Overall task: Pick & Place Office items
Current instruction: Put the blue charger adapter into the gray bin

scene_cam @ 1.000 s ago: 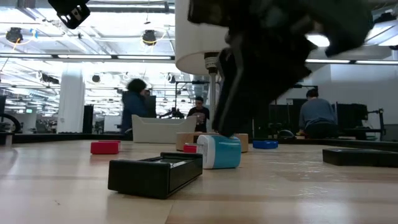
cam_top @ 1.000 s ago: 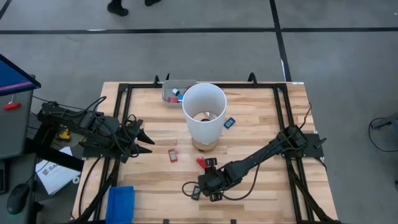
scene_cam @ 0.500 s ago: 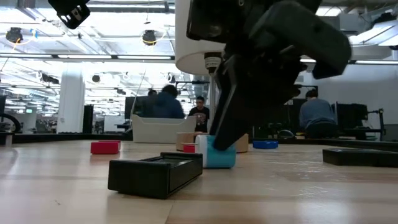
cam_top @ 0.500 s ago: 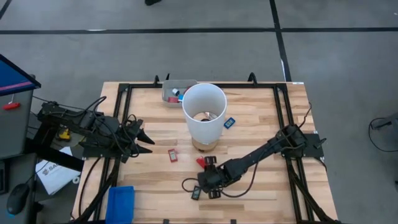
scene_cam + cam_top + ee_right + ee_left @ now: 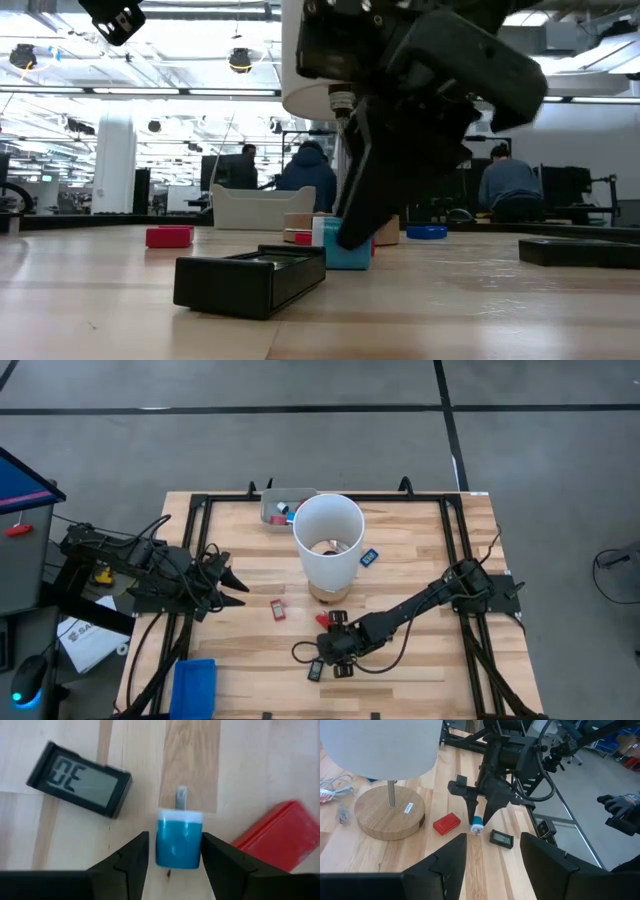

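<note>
My right gripper [image 5: 175, 857] is open, pointing down over a light blue piece with a white end [image 5: 179, 840] that lies on the table; its fingers stand on either side of it. In the low view a finger [image 5: 360, 200] hides part of this piece [image 5: 350, 252]. A black piece with a display [image 5: 80, 780] and a red piece [image 5: 272, 835] lie beside it. Another red piece [image 5: 278, 609] and a blue one [image 5: 368, 557] lie farther off. My left gripper [image 5: 238, 585] waits open at the table's left side. My right gripper comes at the light blue piece from above, one finger [image 5: 132, 857] along each long side [image 5: 162, 845]. The piece lies flat on the table. I cannot tell whether the fingers touch it.
The tall white cylinder [image 5: 327, 540] stands on a round wooden base [image 5: 390, 812] just beyond the right gripper. A grey tray [image 5: 272, 512] holding small pieces sits at the far edge. A blue tray [image 5: 195, 685] lies at the near left corner. A cable [image 5: 300, 655] loops near the gripper.
My right gripper has moved a little down and toward the light blue piece, so its finger now covers more of that piece in the low view. The light blue piece has turned a little; the other pieces on the table have stayed in place.
</note>
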`<state>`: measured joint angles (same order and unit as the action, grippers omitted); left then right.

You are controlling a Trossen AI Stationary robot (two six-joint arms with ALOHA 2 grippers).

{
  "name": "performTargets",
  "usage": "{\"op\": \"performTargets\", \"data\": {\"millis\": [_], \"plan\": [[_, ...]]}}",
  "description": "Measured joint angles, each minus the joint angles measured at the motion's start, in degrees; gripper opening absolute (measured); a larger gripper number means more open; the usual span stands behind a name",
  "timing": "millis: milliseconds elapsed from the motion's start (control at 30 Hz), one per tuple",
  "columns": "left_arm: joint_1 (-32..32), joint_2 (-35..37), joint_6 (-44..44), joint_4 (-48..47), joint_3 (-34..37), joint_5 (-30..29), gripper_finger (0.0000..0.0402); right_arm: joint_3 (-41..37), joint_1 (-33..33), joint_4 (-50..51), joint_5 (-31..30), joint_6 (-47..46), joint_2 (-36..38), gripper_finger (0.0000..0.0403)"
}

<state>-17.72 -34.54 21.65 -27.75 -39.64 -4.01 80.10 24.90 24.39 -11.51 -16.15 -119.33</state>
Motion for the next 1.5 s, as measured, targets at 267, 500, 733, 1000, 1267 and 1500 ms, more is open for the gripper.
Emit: {"op": "performTargets", "data": {"millis": [267,500,733,1000,1267,1500], "plan": [[0.00,0.00,0.04,-0.03,0.00,0.94,0.0181,-1.67,1.44,-3.14,1.31,-3.40,-0.04,0.0137],[0.00,0.00,0.04,0.08,0.00,0.94,0.0182,-1.29,2.60,-8.03,1.11,-8.75,-0.04,0.0117],[-2.66,-0.05,-5.84,5.49,0.00,1.03,0.0182,3.12,4.12,-12.06,1.16,-11.53,-0.03,0.0117],[-13.18,-6.02,-16.03,12.03,0.00,-6.14,0.0182,12.67,4.68,-20.06,2.64,-12.34,0.04,0.0117],[-26.13,-19.05,-31.71,24.03,-1.47,-16.58,0.0206,17.80,4.66,-24.25,2.67,-12.57,0.13,0.0117],[-31.60,-27.23,-41.22,24.16,-7.02,-24.09,0.0253,17.81,4.62,-30.20,2.61,-14.32,0.13,0.0117]]}}
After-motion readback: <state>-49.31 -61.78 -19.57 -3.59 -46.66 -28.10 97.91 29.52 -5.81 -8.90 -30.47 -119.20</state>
